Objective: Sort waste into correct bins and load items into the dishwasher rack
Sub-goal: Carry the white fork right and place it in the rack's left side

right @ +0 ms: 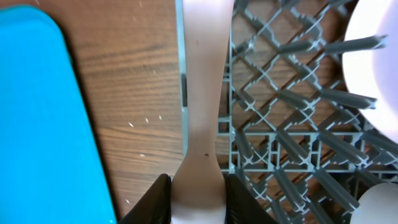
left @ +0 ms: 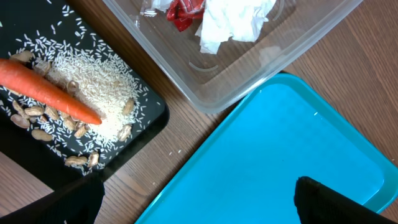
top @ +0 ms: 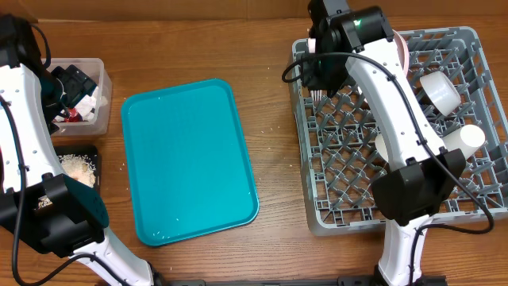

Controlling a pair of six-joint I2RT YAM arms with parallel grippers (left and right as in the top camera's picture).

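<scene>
My right gripper is shut on the broad end of the white fork. Its handle runs along the left wall of the grey dishwasher rack, and from overhead its tines show under the gripper at the rack's far left corner. A white bowl and a small white cup stand in the rack. The pink plate is mostly hidden behind the arm. My left gripper is open over the clear tub's edge. The carrot lies on rice and nuts in the black tray. A red wrapper and napkins are in the clear tub.
The teal serving tray lies in the middle of the wooden table, between the bins on the left and the rack on the right. A few rice grains are scattered on the wood. My right arm stretches across the rack's middle.
</scene>
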